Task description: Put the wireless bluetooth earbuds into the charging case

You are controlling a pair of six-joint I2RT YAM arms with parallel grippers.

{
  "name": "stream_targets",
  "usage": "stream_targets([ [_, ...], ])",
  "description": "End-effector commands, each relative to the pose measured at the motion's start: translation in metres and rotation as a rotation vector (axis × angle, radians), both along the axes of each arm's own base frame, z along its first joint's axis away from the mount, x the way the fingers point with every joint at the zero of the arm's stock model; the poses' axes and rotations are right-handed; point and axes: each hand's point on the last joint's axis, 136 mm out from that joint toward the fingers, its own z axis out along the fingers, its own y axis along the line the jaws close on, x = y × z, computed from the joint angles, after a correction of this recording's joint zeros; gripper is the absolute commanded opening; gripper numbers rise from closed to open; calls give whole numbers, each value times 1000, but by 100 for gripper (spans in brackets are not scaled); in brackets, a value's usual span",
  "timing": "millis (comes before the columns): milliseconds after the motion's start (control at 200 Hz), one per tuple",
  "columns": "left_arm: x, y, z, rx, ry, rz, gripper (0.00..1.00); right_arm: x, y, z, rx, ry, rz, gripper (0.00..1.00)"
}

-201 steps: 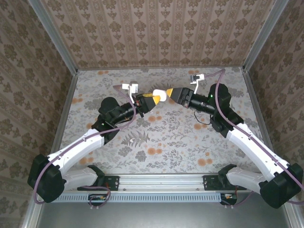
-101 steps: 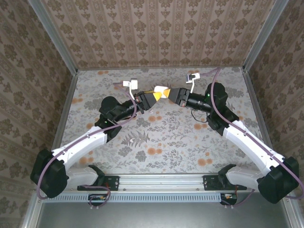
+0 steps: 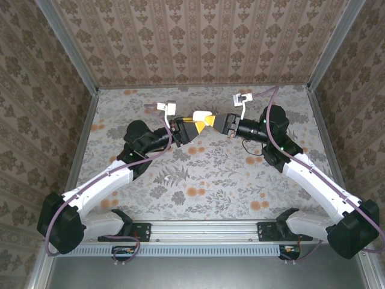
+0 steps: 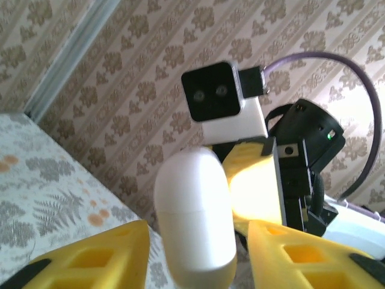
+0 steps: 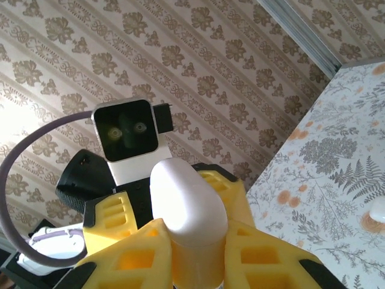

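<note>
floral worktop (image 3: pixel 204 180) inside patterned walls; both arms meet in mid-air above its middle.
right gripper (image 5: pixel 192 259) is clamped on the lower end of the white charging case (image 5: pixel 186 198), holding it clear of the worktop. left gripper (image 4: pixel 195 262) faces it with jaws parted, a yellow finger either side of the case and a gap at each, gripping nothing. a small white piece (image 5: pixel 378 211) lies on the worktop, cropped at the frame edge; cannot tell whether it is an earbud. back wall (image 3: pixel 204 42) beyond.

charging case (image 5: pixel 186 198): white pebble, closed, aloft in right hand (image 3: pixel 212 122) | earbud (image 5: pixel 378 211): white, on table (image 5: pixel 337 174)
</note>
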Motion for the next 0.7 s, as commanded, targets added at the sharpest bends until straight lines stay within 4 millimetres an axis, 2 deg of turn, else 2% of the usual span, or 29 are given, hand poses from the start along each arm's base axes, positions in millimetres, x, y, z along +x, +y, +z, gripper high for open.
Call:
stream_targets([
  [0,-6,12,13,20,-49,-34,49,-17,-1,12,-27,-87,44,9],
  [140,-8,25,11,38,-68,-71,51,-24,-3,13,-72,-125,49,10],
  [330,-18,27,10,64,-109,-113,52,-30,-5,14,-98,-154,57,10],
  [695,-25,6,16,52,-118,-186,52,-32,-3,6,-140,-157,65,11],
])
